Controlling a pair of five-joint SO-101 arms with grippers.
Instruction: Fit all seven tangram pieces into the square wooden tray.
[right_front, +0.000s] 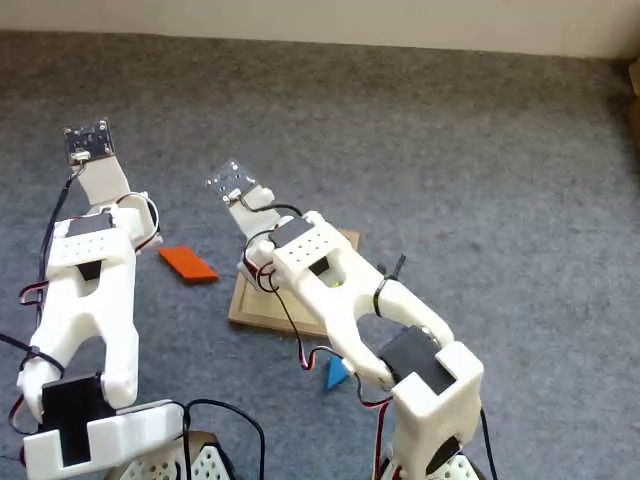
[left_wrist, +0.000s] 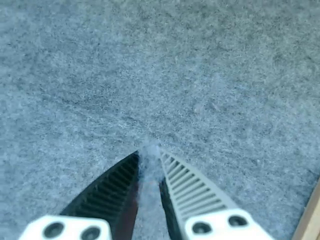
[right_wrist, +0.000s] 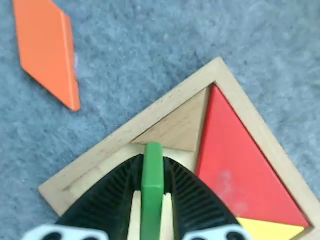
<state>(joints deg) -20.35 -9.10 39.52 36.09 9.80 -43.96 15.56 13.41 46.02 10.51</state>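
The green piece (right_wrist: 152, 175) stands on edge, pinched between the fingers (right_wrist: 117, 195) of the right gripper (right_wrist: 152, 159), over the near corner of the tray (right_wrist: 150, 117). Its shape below the grip is hidden. It looks like a thin, stiff, light slab with smooth faces. A pinch across the flat faces, as here, should hold, though the piece could pivot if it catches on the rim.

In the tray, a red triangle (right_wrist: 240, 165) lies flat against one wall, and a yellow piece (right_wrist: 270, 230) touches its far end. The bare wood beside the red triangle is a plain wooden triangle; the paler floor next to it is the open slot nearest the green piece. To seat it, the piece will probably have to be tipped flat and lined up with the edges, as the fit looks snug.

An orange piece (right_wrist: 47, 50) lies flat on the carpet (right_front: 450, 150), near the tray but apart from it. A blue piece (right_front: 337, 372) lies on the carpet beside the tray's other side, partly behind the right arm. Both are low, so an edge grip seems best.

The left gripper (left_wrist: 149, 152) hovers over bare carpet, tips pressed together, holding nothing.
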